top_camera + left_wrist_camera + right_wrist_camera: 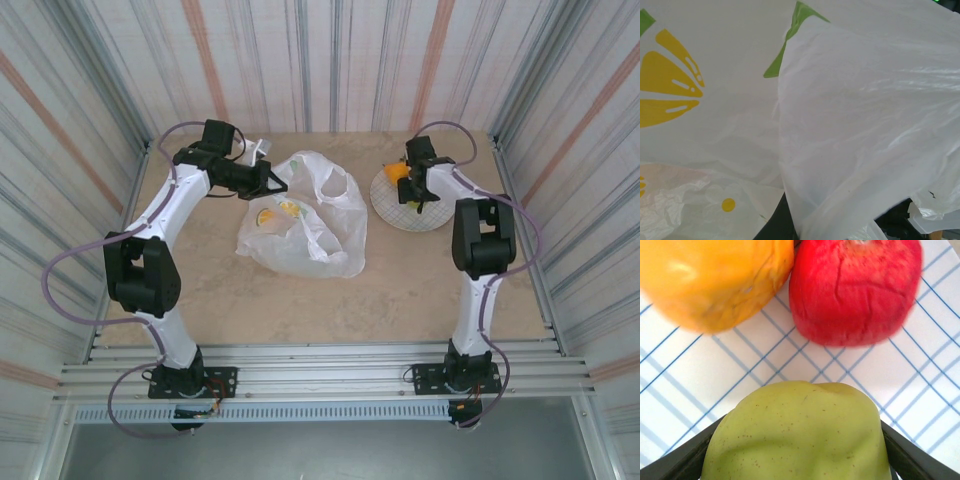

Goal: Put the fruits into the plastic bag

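Observation:
The plastic bag (pixel 310 235), white with lemon prints, lies crumpled mid-table. My left gripper (pixel 270 181) is shut on its rim at the back left; in the left wrist view the bag's film (pixel 865 125) drapes over a dark finger (pixel 774 227). My right gripper (pixel 411 196) reaches down onto the round grid plate (pixel 437 216). In the right wrist view its fingers (pixel 680 460) press both sides of a green fruit (pixel 795 435). An orange fruit (pixel 710 280) and a red fruit (pixel 855 287) sit just beyond it on the plate (pixel 685 390). The orange fruit (pixel 398 172) also shows from above.
Corrugated striped walls close in the table on three sides. The plate stands near the right wall (pixel 520 170). Bare tabletop (pixel 400 290) stretches between the bag and the arm bases.

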Available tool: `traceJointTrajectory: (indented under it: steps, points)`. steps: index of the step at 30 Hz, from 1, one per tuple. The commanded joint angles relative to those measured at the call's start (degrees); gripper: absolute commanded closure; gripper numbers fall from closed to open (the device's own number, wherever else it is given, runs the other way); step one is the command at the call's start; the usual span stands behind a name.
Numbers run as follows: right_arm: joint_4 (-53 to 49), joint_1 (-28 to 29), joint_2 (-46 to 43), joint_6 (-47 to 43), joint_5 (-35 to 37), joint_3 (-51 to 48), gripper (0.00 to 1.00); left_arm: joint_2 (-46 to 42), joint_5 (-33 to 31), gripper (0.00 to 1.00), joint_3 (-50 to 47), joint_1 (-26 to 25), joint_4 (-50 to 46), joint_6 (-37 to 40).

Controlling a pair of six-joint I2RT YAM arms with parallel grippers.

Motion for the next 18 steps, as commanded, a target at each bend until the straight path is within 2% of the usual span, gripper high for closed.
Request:
traceJointTrajectory:
  steps: [1, 9, 14, 18]
  points:
    - [2.1, 0.1, -9.1, 2.9, -3.6, -5.2, 0.35, -3.1, 1.5, 1.0, -0.9, 0.4, 0.2, -0.5]
    - [10.1, 2.1, -31.3, 11.6, -18.8, -24.8, 0.37, -3.2, 1.6, 1.0, -1.0, 0.3, 0.4, -0.6]
    - [8.2, 7.4, -43.8, 11.9, -19.0, -32.7, 0.37, -3.4, 1.4, 1.0, -1.2, 0.2, 0.4, -0.7]
    - [10.7, 13.5, -52.0, 11.6, -20.9, -38.1, 0.36, -3.5, 1.2, 1.0, -1.3, 0.2, 0.4, -0.7]
